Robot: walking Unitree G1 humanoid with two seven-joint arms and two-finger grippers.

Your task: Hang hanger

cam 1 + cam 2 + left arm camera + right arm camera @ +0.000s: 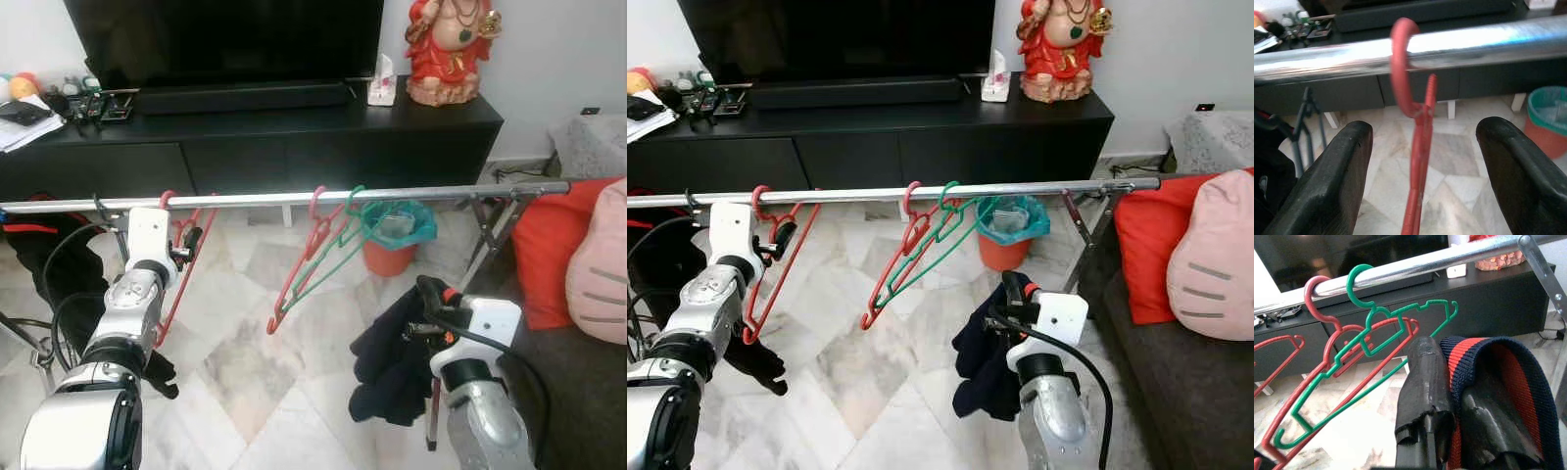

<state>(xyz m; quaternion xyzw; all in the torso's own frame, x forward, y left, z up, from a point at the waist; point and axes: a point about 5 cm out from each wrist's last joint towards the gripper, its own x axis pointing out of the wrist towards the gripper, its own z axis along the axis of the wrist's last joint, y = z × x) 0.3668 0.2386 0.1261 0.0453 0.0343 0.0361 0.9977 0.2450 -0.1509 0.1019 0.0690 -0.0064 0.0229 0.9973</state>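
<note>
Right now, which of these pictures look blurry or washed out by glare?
Left wrist view: the fingers are soft and out of focus up close, and the metal rail carries a bright white glare streak. Right wrist view: the striped garment near the lens is slightly soft. Both eye views are evenly lit and fairly sharp.

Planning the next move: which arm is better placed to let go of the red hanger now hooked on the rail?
Left, probably. The left pincer is open either side of the red hanger, whose hook sits over the rail. The right pincer is shut on a dark garment.
</note>
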